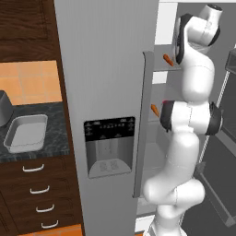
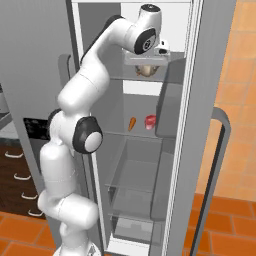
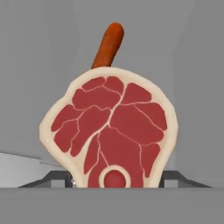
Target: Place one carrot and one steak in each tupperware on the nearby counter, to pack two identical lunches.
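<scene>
On the fridge's upper shelf, my gripper reaches in, and the hand view has it shut on a steak, red with a pale tan rim, a finger at each side. Right behind this steak lies a carrot, which the left base view picks up as an orange stick. The shelf below carries a second carrot beside a second steak. One grey tupperware rests on the black counter, far left of the fridge.
The closed grey fridge door with its dispenser stands between the counter and the open compartment. The open right door swings out on the other side. A dark grey toaster sits behind the tray. Clear drawers fill the fridge's lower part.
</scene>
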